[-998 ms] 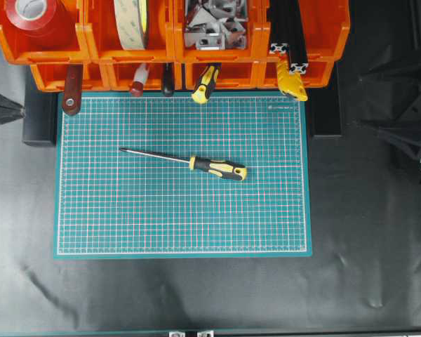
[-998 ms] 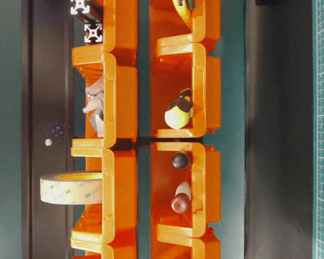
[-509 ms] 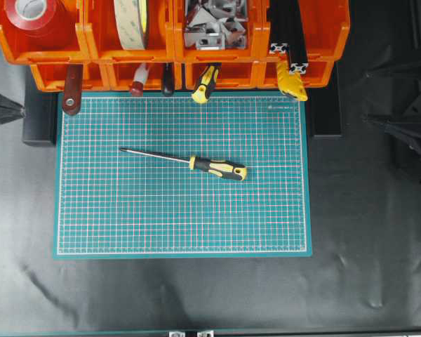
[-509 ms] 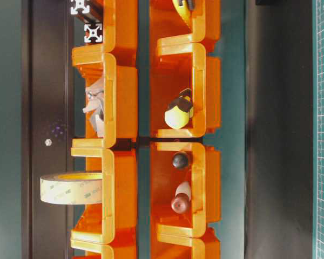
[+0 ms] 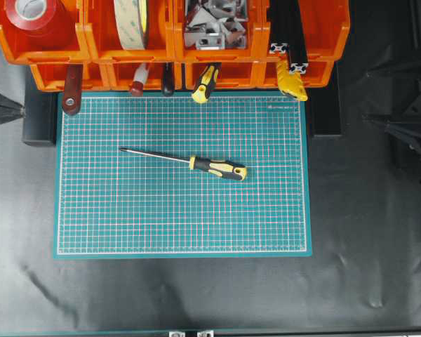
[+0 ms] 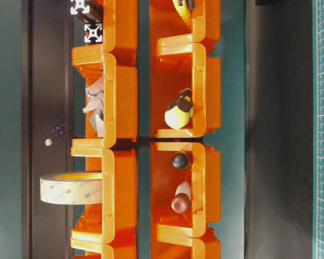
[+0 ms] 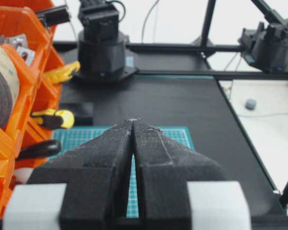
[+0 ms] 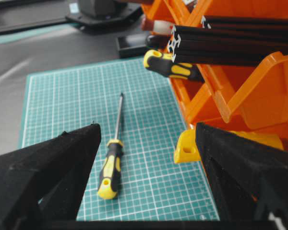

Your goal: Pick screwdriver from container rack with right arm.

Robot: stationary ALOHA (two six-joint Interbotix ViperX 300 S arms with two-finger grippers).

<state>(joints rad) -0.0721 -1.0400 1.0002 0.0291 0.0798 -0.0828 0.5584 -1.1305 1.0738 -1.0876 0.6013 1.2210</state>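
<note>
The screwdriver point(image 5: 184, 161) lies flat on the green cutting mat point(image 5: 182, 210), slightly above the mat's centre in the overhead view. Its yellow-and-black handle points toward the right of the frame, its thin dark shaft toward the upper left. Nothing touches it.

The container rack point(image 5: 172, 42) — two tiers of orange bins — spans the top of the overhead frame, its lower tier meeting the mat's upper edge. A smaller yellow-and-black handled tool point(image 5: 205, 83) projects from a lower bin, and a red-handled tool point(image 5: 72, 88) hangs over the mat's upper left corner. The upper bins hold a red tape roll point(image 5: 32, 12) and black aluminium profiles point(image 5: 288, 28).

The right claw point(image 8: 149, 182) is released: in the right wrist view its two black fingers stand wide apart and empty, with the screwdriver visible on the mat between them. The right arm point(image 5: 407, 126) sits at the right edge of the overhead frame, well apart from the screwdriver.

The left claw point(image 7: 133, 125) is clenched on nothing — its tips meet, at the left edge of the table point(image 5: 196, 295).
</note>
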